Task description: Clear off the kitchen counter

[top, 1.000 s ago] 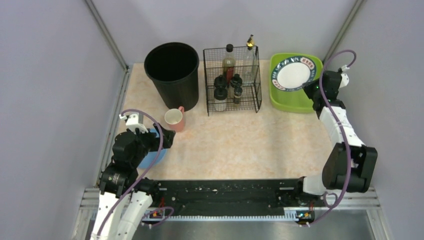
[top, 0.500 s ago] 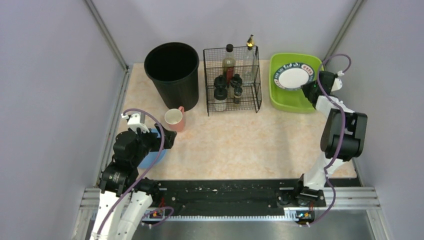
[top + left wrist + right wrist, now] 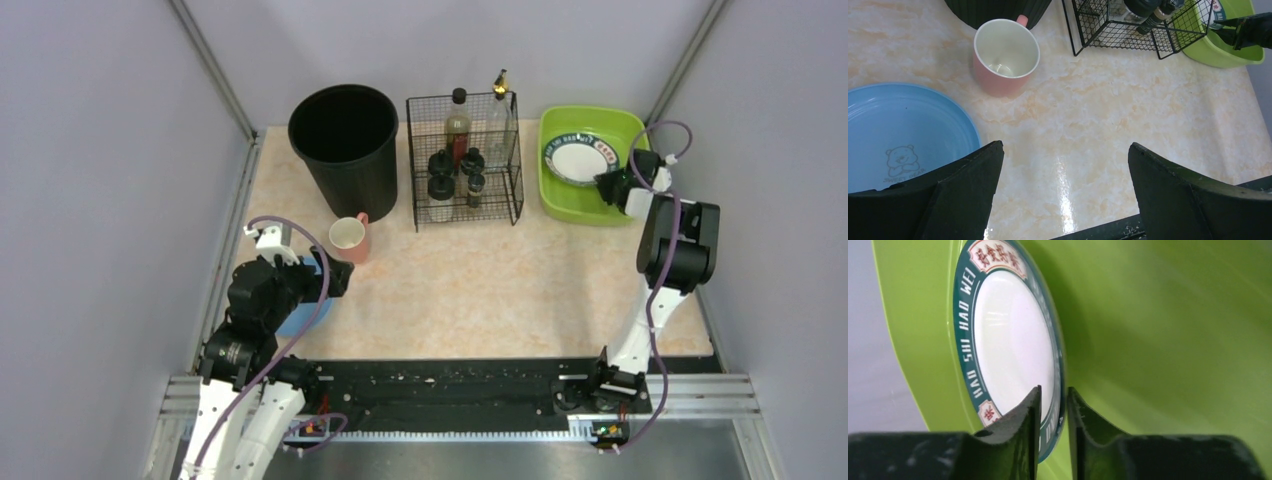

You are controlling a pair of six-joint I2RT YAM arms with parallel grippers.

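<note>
Against the earlier top view, the right arm [image 3: 672, 250] is seen folded up at the elbow and drawn closer to the tray [image 3: 575, 212]. The white plate [image 3: 1013, 350], held high and steeply tilted a second ago, is now set lower inside the tray. The left arm [image 3: 262, 300], cup [image 3: 1005, 55], bin [image 3: 345, 145] and rack [image 3: 465, 160] are unchanged.

The right jaws are narrowly apart, with the white plate's rim between them and green tray wall straight ahead and to the right. Whether the rim is pinched or merely straddled cannot be told. The left jaws are spread wide with nothing between them.

The table [image 3: 480, 280] lies below the left jaws and stretches ahead of them. The cup stands on it ahead and to the left. The blue plate [image 3: 898, 130] lies partly under the left finger, and the rack and tray are far ahead to the right.

The white plate's lower rim is hidden behind the right fingers. The blue plate is cut off by the frame edge in the left wrist view and largely covered by the left arm from above. Only the bin's base is seen at the top of the left wrist view. The bottles in the rack can be made out from above.
</note>
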